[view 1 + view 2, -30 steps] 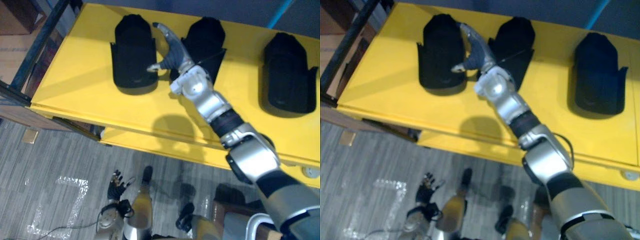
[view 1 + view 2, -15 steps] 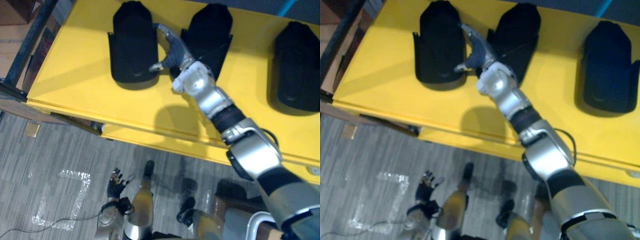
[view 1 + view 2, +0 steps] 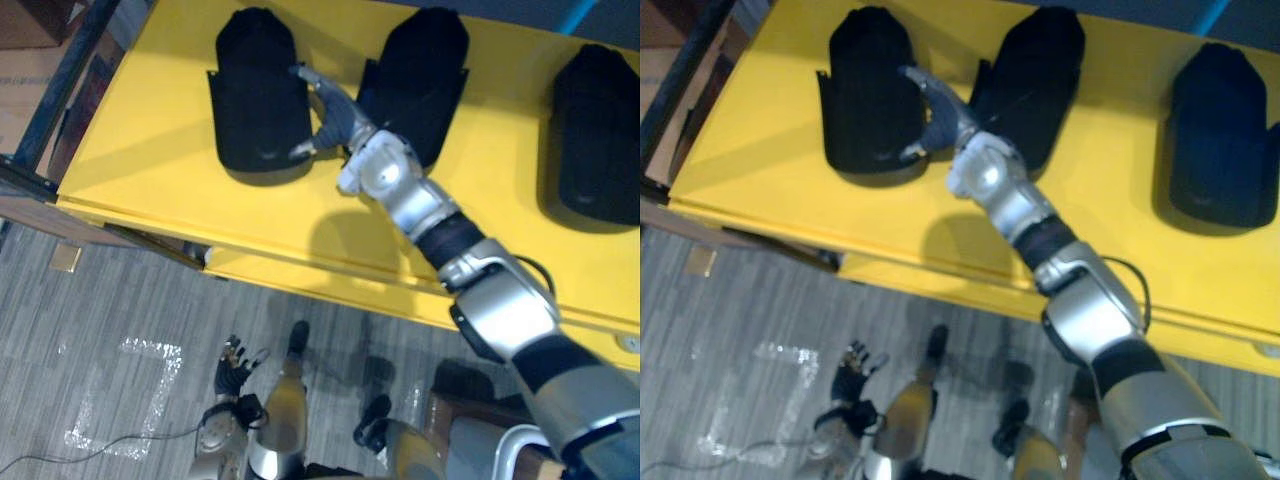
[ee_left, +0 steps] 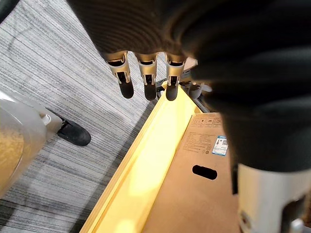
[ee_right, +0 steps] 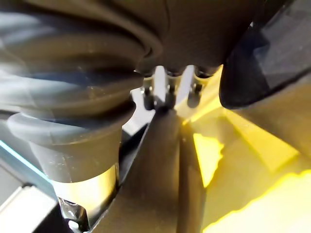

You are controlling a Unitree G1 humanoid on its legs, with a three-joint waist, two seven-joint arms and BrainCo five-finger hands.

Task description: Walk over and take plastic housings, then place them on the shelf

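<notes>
right hand (image 3: 336,117) lies open, fingers straight along the right edge of the leftmost black plastic housing (image 3: 258,90), thumb at its lower corner. middle housing (image 3: 425,70) is just beside the hand and a third housing (image 3: 598,130) is well apart, all on the yellow tabletop (image 3: 150,130). left hand (image 3: 232,368) hangs open above the floor (image 3: 100,330).

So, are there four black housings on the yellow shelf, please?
No, three lie on the yellow shelf: the left housing, the middle housing and the right housing.
</notes>
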